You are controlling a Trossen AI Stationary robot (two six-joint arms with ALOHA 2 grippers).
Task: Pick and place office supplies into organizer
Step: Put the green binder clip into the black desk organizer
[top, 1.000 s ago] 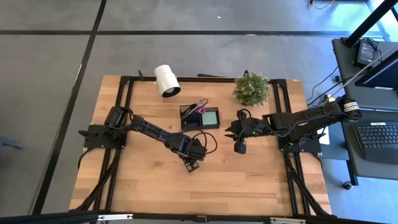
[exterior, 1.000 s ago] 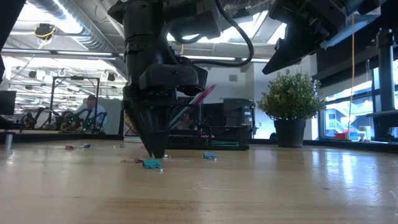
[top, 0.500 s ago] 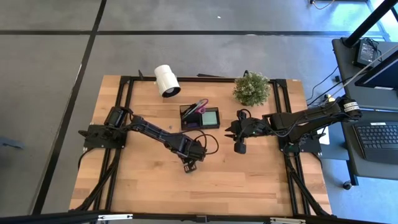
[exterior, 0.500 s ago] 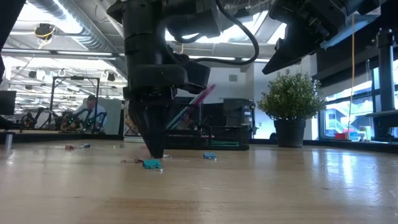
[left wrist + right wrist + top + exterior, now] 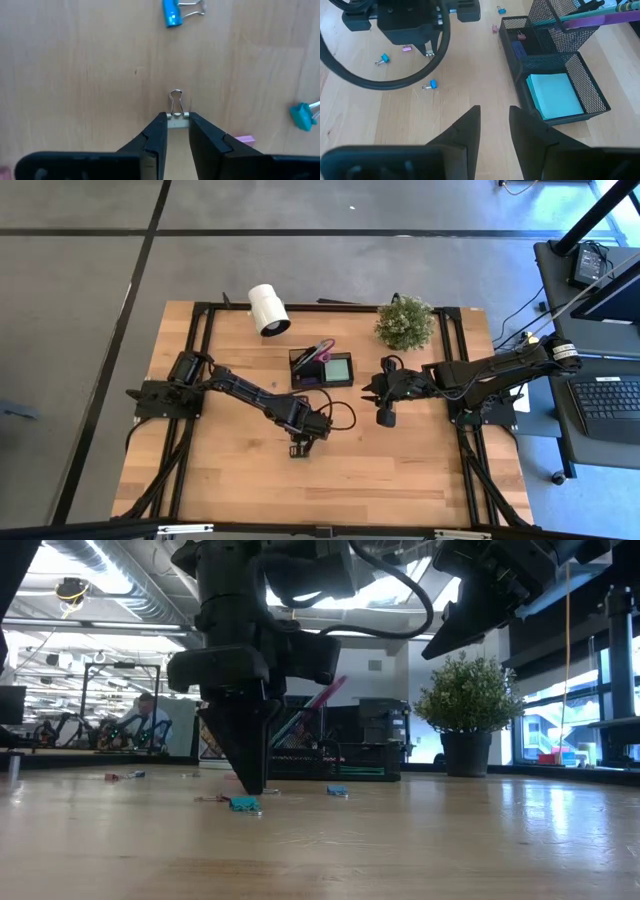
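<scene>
Near the middle of the wooden table (image 5: 230,470), toward its front edge, the left gripper (image 5: 175,131) points straight down at the wood, its two dark fingers pinching a small pale binder clip (image 5: 177,119) whose wire loop sticks out ahead of the tips. Around it in the left wrist view lie four more things: one blue binder clip (image 5: 171,12), one teal clip (image 5: 301,116) cut off by the picture's edge, one pink clip (image 5: 243,139) half hidden behind a finger, and another pink thing cut off at the bottom left corner. The right wrist view counts two blue clips (image 5: 382,59) on the open wood and further small ones close to the organizer, too small to number surely.

One black mesh organizer (image 5: 592,98) stands near the table's back edge, between the white roll (image 5: 267,309) at the back left and the small green plant (image 5: 404,321) at the back right. Its low compartment holds one mint-green sticky pad (image 5: 554,95); its taller section holds purple-handled scissors (image 5: 592,20) and a pale green pen (image 5: 580,16), both cut off by the frame.

The right gripper (image 5: 493,121) hovers above the table beside the organizer, toward the right edge, fingers slightly parted and holding nothing. Across the room in the low view, a person (image 5: 148,716) sits far behind the table.
</scene>
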